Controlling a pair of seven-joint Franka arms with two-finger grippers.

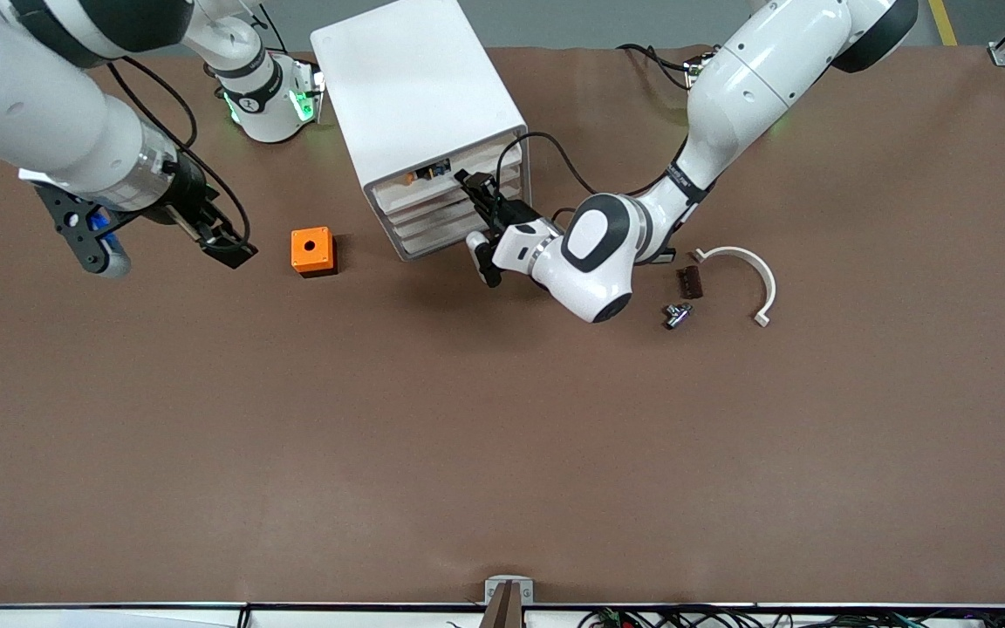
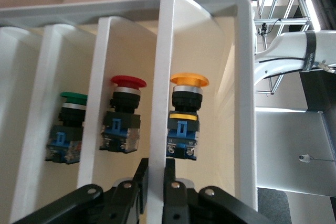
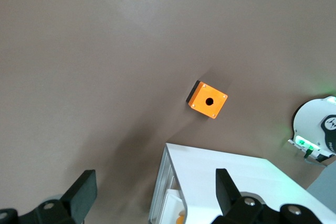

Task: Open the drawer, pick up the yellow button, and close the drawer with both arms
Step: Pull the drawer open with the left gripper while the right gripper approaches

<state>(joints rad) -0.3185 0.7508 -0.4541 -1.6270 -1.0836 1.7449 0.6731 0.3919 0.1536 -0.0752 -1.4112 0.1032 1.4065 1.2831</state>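
Left end effector [image 1: 478,199] pinches the drawer [image 2: 202,35] front; right end effector [image 3: 152,195] hovers wide over the table [image 1: 502,453].

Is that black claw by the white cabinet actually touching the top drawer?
Touching. In the left wrist view the left gripper has its two black fingers pinched on the front wall of the drawer, one each side, no gap showing.

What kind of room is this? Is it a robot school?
Probably a robot lab or workshop. Two white arms, the left arm and right arm, work at a brown table with a drawer cabinet of push buttons and loose parts.
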